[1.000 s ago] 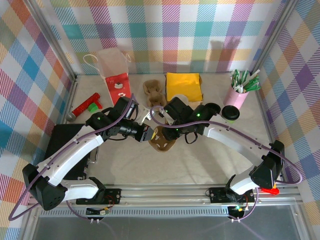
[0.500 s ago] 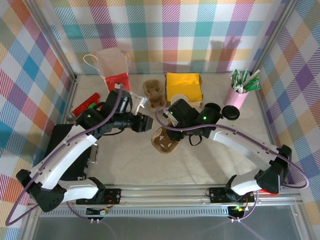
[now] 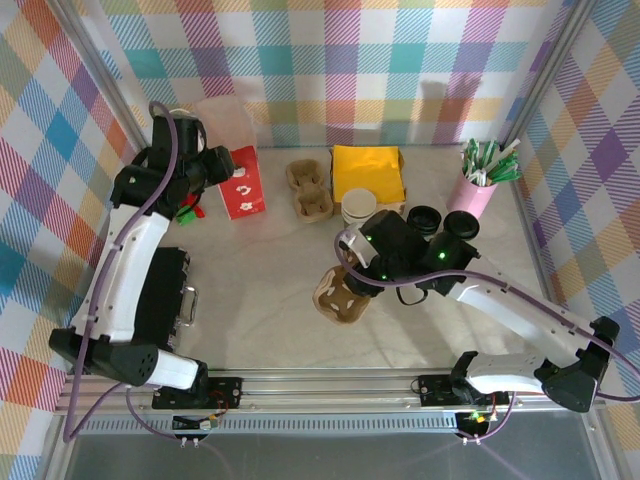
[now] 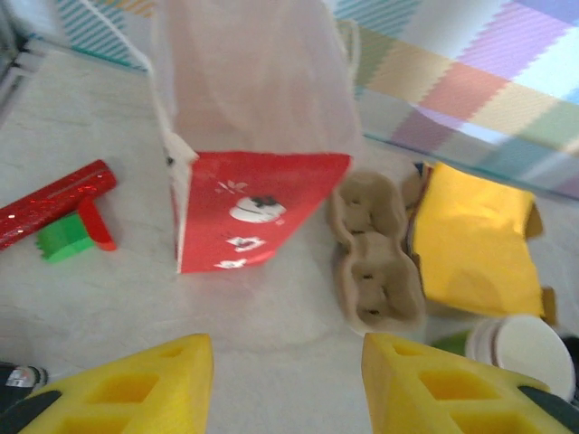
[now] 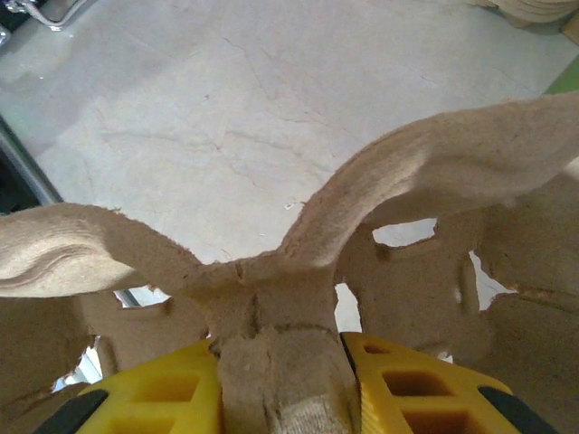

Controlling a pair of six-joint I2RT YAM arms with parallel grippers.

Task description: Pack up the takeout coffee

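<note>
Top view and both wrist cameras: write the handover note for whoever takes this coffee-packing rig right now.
Left gripper: open, empty, facing the paper bag at the back left.
Right gripper: shut on the centre rib of a cardboard cup carrier, mid-table.
Lidded coffee cup: on the table at the right, beside the pink holder, not in the carrier.
Done: carrier gripped.
Left: cup into carrier, then probably carrier into bag.

The fingers (image 5: 154, 391) of my right gripper (image 5: 282, 387) are yellow, the carrier (image 5: 425, 172) tan, the bag (image 3: 240, 182) red and white, the walls (image 3: 330, 60) rainbow plaid.
</note>
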